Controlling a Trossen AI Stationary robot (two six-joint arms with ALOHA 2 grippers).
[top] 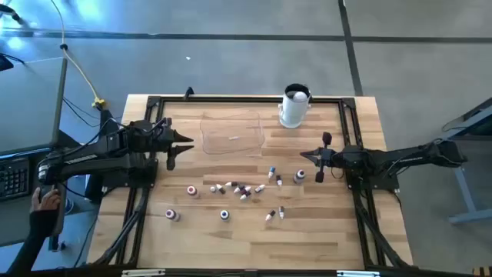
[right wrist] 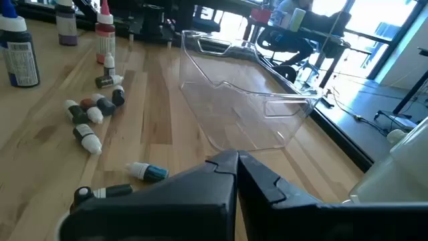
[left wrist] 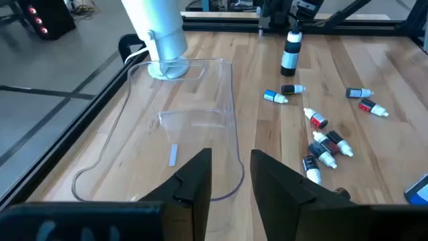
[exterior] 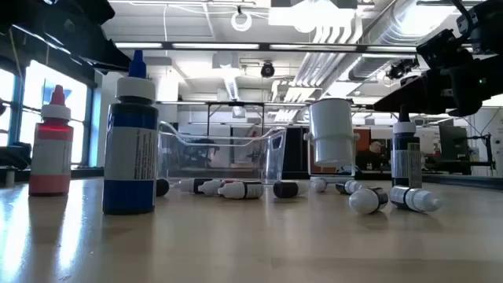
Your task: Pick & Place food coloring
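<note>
**Nothing grabbed yet, both arms parked over the table**

Going left to right across the high view. At the far left edge there's a person's hand [top: 48,198] beside a keyboard, off the table. Next comes the left gripper [top: 178,144], left of centre in the frame, fingers partly apart with nothing between them; its wrist view shows the gap clearly, with the clear plastic tray [left wrist: 180,127] right ahead of it.

In the middle and lower middle of the frame sits the food coloring [top: 240,189]: a loose scatter of tiny bottles and little pots on the wood, most of them lying down, a few upright. None are in the tray, which looks empty. The big white container [top: 294,106] stands at the upper middle, by the tray's far corner.

Over on the right, the right gripper [top: 317,159] hangs just above the upper right end of the scatter, fingers pressed together, holding nothing.

My read: this is the very start, before the first pick. The next move probably calls for one gripper to drop over a single bottle, spread wide enough to straddle it, and avoid knocking its neighbours in that tight cluster. Presumably the tray is the drop spot.
</note>
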